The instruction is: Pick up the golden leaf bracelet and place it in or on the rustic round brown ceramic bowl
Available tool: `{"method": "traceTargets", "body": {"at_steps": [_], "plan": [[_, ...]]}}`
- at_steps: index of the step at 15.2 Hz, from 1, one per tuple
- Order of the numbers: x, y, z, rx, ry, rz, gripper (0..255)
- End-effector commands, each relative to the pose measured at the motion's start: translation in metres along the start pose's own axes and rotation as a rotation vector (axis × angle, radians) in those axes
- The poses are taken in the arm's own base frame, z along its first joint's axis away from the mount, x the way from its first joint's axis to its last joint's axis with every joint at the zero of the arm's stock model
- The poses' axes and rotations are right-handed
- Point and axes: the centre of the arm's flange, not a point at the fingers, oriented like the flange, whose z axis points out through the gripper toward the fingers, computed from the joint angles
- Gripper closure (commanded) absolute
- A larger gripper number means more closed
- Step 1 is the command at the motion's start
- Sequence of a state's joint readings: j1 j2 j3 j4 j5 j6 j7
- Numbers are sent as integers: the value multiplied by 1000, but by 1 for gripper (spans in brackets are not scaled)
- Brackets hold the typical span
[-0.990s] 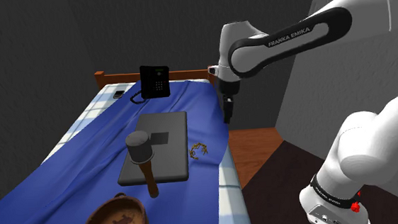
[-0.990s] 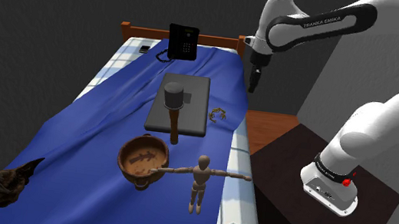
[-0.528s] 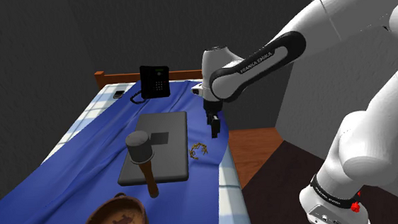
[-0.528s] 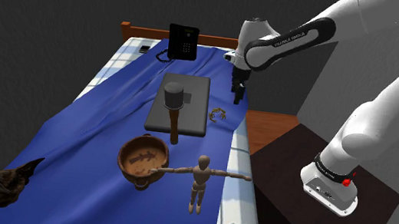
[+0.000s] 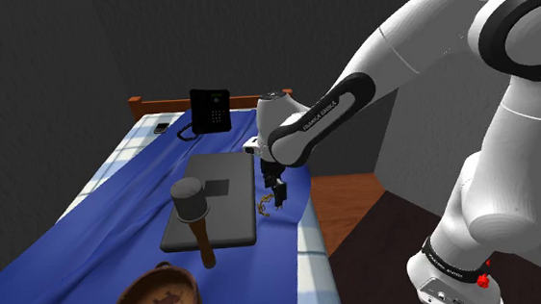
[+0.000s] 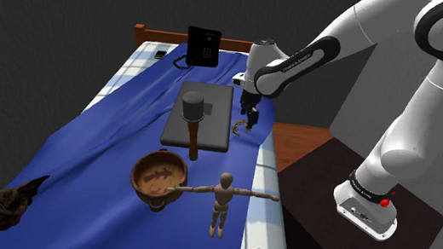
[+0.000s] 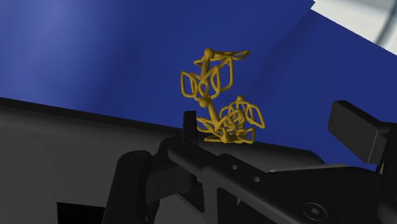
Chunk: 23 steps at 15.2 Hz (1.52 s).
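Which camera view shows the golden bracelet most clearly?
The wrist view: the bracelet is close, and its leaf-shaped links are distinct. The shoulder and second exterior views show it as a small speck on the blue cover beside the dark slab.

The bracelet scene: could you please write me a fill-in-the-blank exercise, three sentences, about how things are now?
1. The gold bracelet lies on the ___ bedcover beside the dark slab.
2. The gripper hangs above the bracelet with its fingers ___.
3. The telephone at the bed's head is ___.
Missing words: blue; open; black.
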<state>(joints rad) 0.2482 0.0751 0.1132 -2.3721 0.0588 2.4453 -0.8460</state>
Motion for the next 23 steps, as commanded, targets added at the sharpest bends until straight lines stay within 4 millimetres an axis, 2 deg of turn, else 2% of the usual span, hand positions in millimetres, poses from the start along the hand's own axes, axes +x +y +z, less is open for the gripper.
{"method": "traceTargets", "body": {"at_steps": [1,5,13,14,18,22,23], "plan": [[2,1,11,-1,0,-5,0],[2,1,35,-1,0,-5,0],[2,1,35,-1,0,-5,0],[2,1,35,-1,0,-5,255],[-1,4,34,-1,0,-6,255],[1,-2,27,-1,0,-6,255],[2,1,35,-1,0,-5,255]]}}
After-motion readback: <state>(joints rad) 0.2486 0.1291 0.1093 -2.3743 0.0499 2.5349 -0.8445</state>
